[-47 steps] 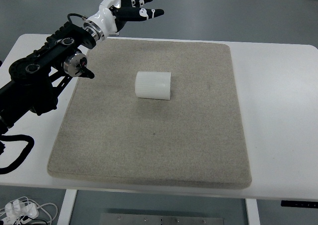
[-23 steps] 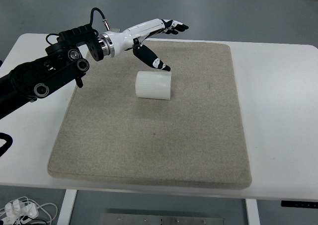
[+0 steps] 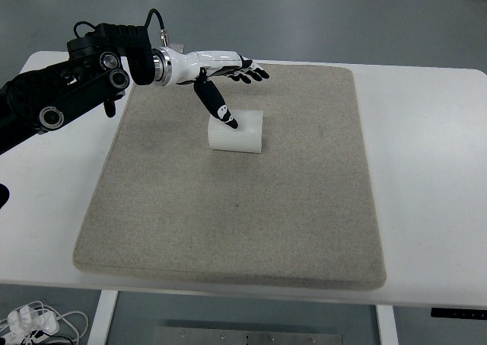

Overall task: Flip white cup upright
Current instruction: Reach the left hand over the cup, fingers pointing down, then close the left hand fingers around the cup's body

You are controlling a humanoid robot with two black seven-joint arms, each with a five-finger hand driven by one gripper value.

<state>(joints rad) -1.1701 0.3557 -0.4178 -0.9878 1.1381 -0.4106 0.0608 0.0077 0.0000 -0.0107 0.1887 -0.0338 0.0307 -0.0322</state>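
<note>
— In the top view, where was the white cup (image 3: 236,131) found?

— It was seen lying on its side on the grey mat (image 3: 228,208), in the far middle part, with its long axis running left to right across the picture. Which end was the mouth could not be told for sure.

— And the left hand (image 3: 221,75)?

— It was held just beyond the cup and a little to its left. The fingers (image 3: 247,72) were stretched out flat and nothing was grasped. The thumb (image 3: 215,103) was pointed down over the middle of the cup; whether it was touching could not be judged.

— The right hand?

— It was not seen, so the left was taken as nearer.
</note>
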